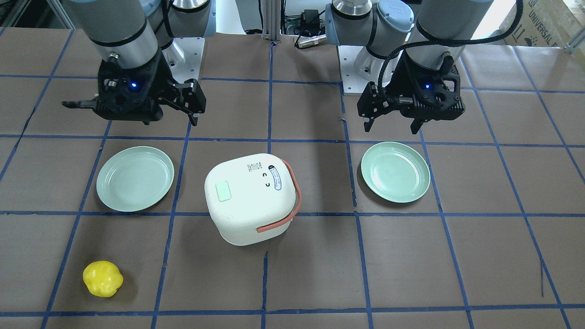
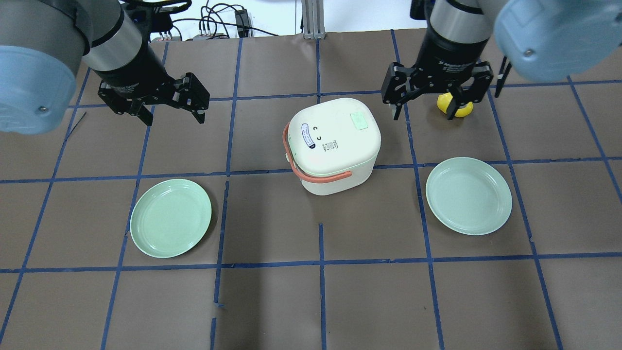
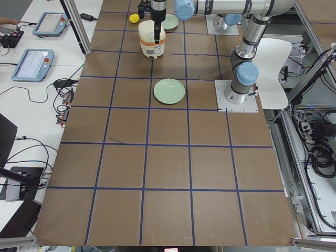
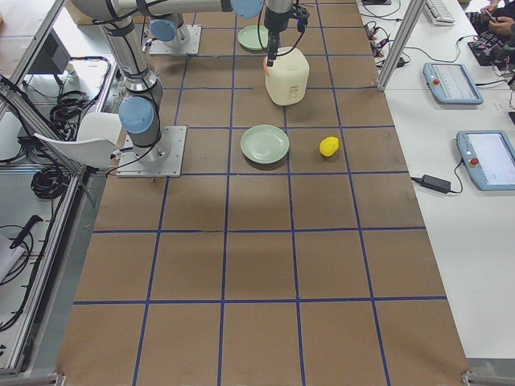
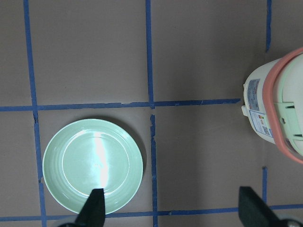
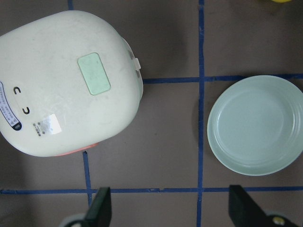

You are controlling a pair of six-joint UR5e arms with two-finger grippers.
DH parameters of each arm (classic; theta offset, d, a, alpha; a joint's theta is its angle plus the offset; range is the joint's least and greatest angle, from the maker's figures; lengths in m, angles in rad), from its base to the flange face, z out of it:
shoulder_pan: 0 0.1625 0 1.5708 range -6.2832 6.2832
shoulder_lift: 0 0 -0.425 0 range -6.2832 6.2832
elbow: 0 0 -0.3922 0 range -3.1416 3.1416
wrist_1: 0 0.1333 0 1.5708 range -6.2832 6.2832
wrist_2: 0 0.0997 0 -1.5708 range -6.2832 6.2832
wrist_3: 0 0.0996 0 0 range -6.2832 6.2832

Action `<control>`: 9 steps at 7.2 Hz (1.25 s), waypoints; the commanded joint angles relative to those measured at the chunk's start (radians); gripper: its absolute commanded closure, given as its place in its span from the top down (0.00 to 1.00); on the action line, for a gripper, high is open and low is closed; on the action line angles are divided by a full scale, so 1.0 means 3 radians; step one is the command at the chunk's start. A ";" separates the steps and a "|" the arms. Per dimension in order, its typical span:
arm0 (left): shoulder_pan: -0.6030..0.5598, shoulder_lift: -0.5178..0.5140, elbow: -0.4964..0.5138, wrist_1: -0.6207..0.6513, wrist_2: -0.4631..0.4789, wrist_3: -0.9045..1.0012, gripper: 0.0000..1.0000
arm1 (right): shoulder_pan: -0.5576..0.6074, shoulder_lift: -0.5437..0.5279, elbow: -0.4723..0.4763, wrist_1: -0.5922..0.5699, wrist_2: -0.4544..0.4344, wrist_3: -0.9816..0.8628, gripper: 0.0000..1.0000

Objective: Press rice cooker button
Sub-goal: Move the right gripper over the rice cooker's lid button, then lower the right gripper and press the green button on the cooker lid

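The bench is covered in brown paper ruled into squares by blue tape. Toward its left end the left gripper hangs above the paper, jaws spread wide and holding nothing. Closer to the robot's edge lies a round pale green plate. About midway between the two ends sits the small white rounded-square rice cooker, lid down. It has a pale green rectangular patch on the part of the lid nearest the right arm, and an orange-red strap handle wraps round the side toward the left arm. The right gripper hovers just beside the cooker and clear of it, jaws likewise released and empty. Beyond it, toward the operators' edge, rests a yellow lumpy rounded object, and a second pale green plate lies nearer the robot's edge. A white side table along the operators' edge carries grey-and-blue handheld pendants and cables, and a white chair stands behind the robot
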 commanded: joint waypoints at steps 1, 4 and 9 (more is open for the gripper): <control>0.0000 -0.0005 0.0000 0.0000 0.0000 0.0000 1.00 | 0.0113 0.0255 -0.0055 -0.0177 0.0205 0.0052 0.28; 0.0000 0.0000 0.0000 0.0000 0.0000 0.0000 1.00 | 0.0123 0.0628 -0.0245 -0.0401 0.0237 0.0042 0.12; 0.0000 0.0000 0.0000 0.0000 0.0000 0.0000 1.00 | 0.0133 0.0792 -0.0230 -0.0631 0.0247 0.0011 0.09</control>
